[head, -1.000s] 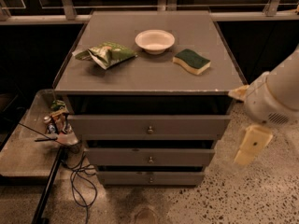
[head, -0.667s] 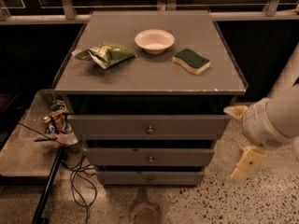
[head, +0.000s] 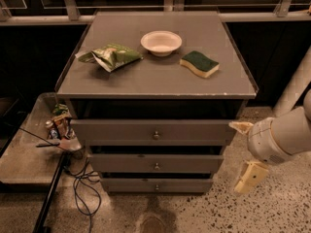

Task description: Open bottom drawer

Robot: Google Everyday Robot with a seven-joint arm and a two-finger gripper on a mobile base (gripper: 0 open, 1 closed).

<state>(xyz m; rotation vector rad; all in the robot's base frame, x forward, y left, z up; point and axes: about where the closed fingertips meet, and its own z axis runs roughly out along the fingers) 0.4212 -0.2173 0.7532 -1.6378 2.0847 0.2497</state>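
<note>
In the camera view, the narrow grey bottom drawer (head: 131, 184), with one small round metal knob (head: 156, 187), sits shut at the lower centre of the frame. The cream two-finger gripper (head: 246, 152) hangs at the right edge, well apart from that knob. Its fingers (head: 250, 176) are spread and hold nothing. The knob is tiny and low, so the fingers could slip off it or catch the mid-sized grey drawer (head: 194, 163) just above.
</note>
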